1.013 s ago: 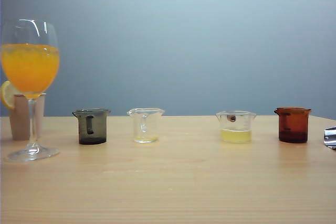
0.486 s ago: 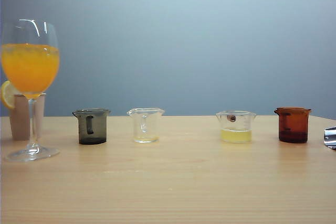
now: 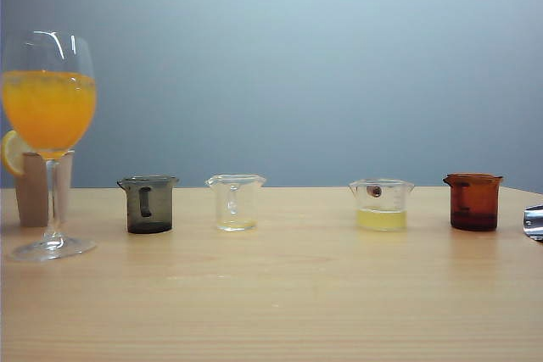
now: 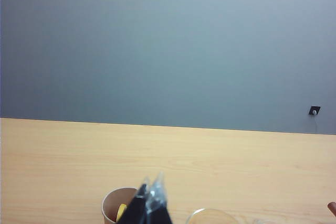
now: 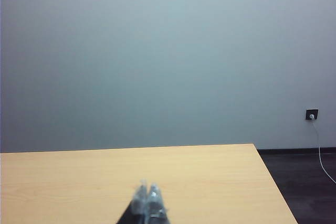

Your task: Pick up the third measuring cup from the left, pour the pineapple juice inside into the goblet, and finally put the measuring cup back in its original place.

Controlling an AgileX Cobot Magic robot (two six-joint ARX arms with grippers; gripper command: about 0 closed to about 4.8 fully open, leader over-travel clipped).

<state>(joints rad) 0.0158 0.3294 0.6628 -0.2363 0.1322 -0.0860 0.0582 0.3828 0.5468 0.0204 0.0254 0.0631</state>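
We see our right claw point(image 5: 147, 198) only in the right wrist view, its two pale tips pressed together with nothing between them, above bare pale wood worktop point(image 5: 126, 177) that ends before a grey-blue wall. Our left claw point(image 4: 151, 198) shows only in the left wrist view, fingers likewise drawn narrow to a close and holding nothing; just past it sit a tan paper cup point(image 4: 116, 205) with something yellow inside and the rim of a clear glass point(image 4: 212, 216).

Neither claw appears in the exterior view. There, along the middle of the frame, four small cups stand in a row, well apart from one another. The third measuring cup point(image 3: 381, 204), clear with a dark spot near its rim, stands upright right of centre, holding a thin layer of pale yellow pineapple juice point(image 3: 381, 219). To its left are a clear measuring cup point(image 3: 235, 202) and a smoky grey measuring cup point(image 3: 149, 204); to its right is an amber measuring cup point(image 3: 473, 202). The goblet point(image 3: 49, 125), filled with orange drink, stands at the far left.
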